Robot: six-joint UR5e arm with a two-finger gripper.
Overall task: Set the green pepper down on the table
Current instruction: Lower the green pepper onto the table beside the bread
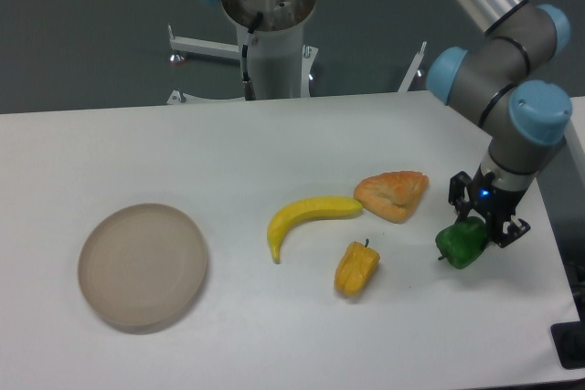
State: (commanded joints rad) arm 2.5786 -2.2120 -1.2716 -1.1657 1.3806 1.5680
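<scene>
gripping one green pepper (462, 244), gripper (483, 229)

Green pepper (462, 243): glossy dark green, with a paler sheen on top.
Gripper (488, 226): black, showing a small blue light.
Arm (498, 89): grey joints with light-blue caps, plus a silver metallic tube.
Table (183, 152): plain matte white, no pattern.
Plate (142, 265): beige, with faint concentric rings.
Banana (306, 219): bright yellow, unmarked.
Yellow pepper (356, 268): yellow-orange with a dark stem.
Pastry (393, 194): orange-tan, with lighter golden patches.
Backdrop (91, 34): dark grey-green.
</scene>
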